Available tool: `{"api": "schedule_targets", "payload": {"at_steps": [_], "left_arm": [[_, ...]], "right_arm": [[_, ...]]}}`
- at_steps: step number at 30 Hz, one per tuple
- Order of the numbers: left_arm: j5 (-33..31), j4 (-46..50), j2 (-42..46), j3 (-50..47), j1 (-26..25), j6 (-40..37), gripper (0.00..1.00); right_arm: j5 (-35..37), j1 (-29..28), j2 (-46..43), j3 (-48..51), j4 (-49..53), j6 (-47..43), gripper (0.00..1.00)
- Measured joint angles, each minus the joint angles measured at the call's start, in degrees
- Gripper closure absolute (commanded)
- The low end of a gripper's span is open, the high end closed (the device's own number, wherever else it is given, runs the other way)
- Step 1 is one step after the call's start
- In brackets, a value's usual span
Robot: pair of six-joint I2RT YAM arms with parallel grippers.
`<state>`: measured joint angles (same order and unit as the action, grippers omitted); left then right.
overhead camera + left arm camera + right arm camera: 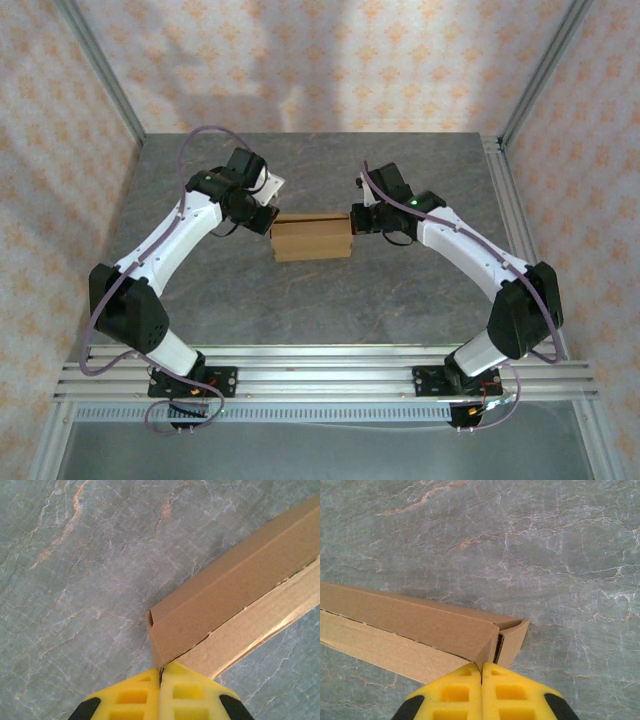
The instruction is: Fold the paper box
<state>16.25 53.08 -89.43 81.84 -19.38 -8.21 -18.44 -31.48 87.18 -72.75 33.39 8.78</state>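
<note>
The paper box [312,238] is a tan cardboard box held above the grey table between my two arms. My left gripper [268,222] is at its left end and my right gripper [355,220] at its right end. In the left wrist view the yellow fingers [130,695] are pressed together, and my left gripper [160,672] is shut on the near corner edge of the paper box [225,600]. In the right wrist view my right gripper [481,666] is likewise shut on the end corner of the paper box [420,622], beside a slightly gaping end flap [512,635].
The grey marbled table [320,310] stretches around the box. Aluminium posts [100,75] frame the patterned walls at the back and sides. A rail [320,375] carrying both arm bases runs along the near edge.
</note>
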Motion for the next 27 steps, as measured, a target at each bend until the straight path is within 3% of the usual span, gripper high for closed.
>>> {"api": "schedule_targets", "payload": {"at_steps": [12, 20, 27], "left_arm": [[1.53, 1.44, -4.63, 6.29, 0.39, 16.76, 1.00], [1.38, 1.14, -5.68, 5.40, 0.42, 18.71, 1.00], [1.27, -5.66, -3.89, -0.74, 0.39, 18.67, 1.00]], "right_arm": [[0.46, 0.02, 0.00, 0.00, 0.04, 0.00, 1.00], [0.52, 0.02, 0.15, 0.00, -0.07, -0.02, 1.00], [0.55, 0.02, 0.26, 1.36, -2.25, -0.02, 1.00]]}}
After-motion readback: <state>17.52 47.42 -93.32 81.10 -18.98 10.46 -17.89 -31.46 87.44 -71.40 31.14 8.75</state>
